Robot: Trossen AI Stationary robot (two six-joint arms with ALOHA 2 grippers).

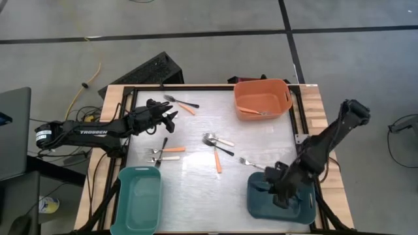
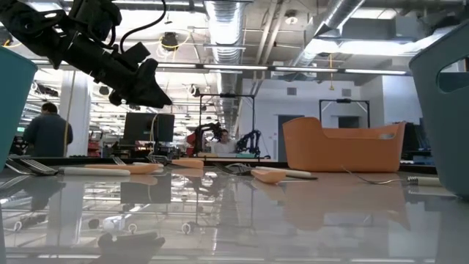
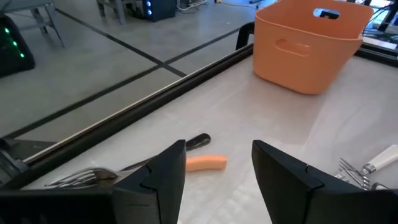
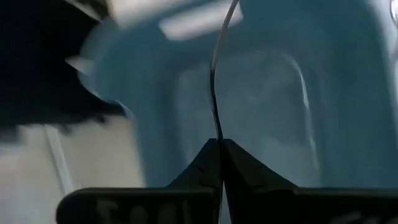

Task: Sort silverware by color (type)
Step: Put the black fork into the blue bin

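Glossy white tabletop point(image 1: 196, 189), lab room behind. Silverware point(image 1: 215, 147) scattered mid-table, more by orange bin point(image 1: 262, 98).

Right pincer point(image 4: 219, 146) inside dark blue bin point(image 1: 281, 199), closed on thin metal piece point(image 4: 214, 74); drop-off step, likely. Next: release, lift clear.

Left pincer point(image 3: 217, 165) partly open, empty, hovers over orange-handled utensil point(image 3: 205, 162).

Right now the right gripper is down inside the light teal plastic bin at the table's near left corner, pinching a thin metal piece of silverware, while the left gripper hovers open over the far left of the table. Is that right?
Not quite. The high view shows the right gripper in the dark blue plastic bin at the near right corner; the light teal plastic bin holds no gripper. The rest stands: it pinches a thin metal piece of silverware, and the left gripper hovers open at far left.
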